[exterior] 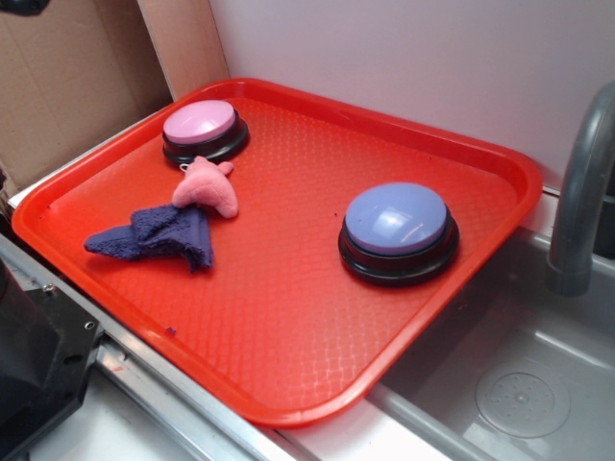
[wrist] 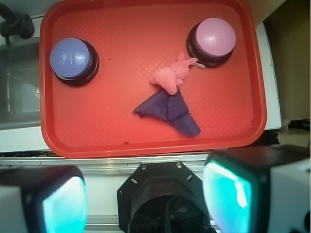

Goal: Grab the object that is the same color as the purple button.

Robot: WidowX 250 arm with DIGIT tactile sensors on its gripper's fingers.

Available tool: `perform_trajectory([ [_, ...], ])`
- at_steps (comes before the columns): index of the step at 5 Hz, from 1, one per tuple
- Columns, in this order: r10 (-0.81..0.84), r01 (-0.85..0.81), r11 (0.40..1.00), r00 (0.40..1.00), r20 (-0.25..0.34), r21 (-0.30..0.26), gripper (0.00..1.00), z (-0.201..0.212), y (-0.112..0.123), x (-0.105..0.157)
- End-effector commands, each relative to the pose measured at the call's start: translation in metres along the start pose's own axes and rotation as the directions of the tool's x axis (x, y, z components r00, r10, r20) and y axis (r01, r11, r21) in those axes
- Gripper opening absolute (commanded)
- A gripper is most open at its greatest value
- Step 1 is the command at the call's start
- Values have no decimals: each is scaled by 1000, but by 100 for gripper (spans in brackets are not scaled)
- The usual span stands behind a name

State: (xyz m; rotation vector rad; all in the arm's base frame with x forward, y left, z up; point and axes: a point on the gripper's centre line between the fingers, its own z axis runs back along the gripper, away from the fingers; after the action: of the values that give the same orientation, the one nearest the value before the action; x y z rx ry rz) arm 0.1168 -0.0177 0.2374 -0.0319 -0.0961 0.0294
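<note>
Item: dark purple-blue terry cloth rag (wrist: 168, 112), centre frame, touching pink plush toy (wrist: 170, 76). Gripper (wrist: 146, 194) apart, high above. Risk: a descent slightly off pinches the toy instead.

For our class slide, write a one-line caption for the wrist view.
Open hand above an orange tray: purple rag touching pink plush toy, between purple button and pink button.

Fuzzy terry rag (exterior: 154, 235) on a textured plastic tray (exterior: 288, 317).

Red tray (exterior: 288, 384) with purple button (exterior: 397, 219), pink button (exterior: 200, 123), pink plush toy (exterior: 207, 188), purple rag (exterior: 159, 233).
</note>
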Motion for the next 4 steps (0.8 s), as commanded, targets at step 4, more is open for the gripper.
perform_trajectory([
  [4, -133, 133, 991, 988, 74, -4, 100, -75, 46, 16],
])
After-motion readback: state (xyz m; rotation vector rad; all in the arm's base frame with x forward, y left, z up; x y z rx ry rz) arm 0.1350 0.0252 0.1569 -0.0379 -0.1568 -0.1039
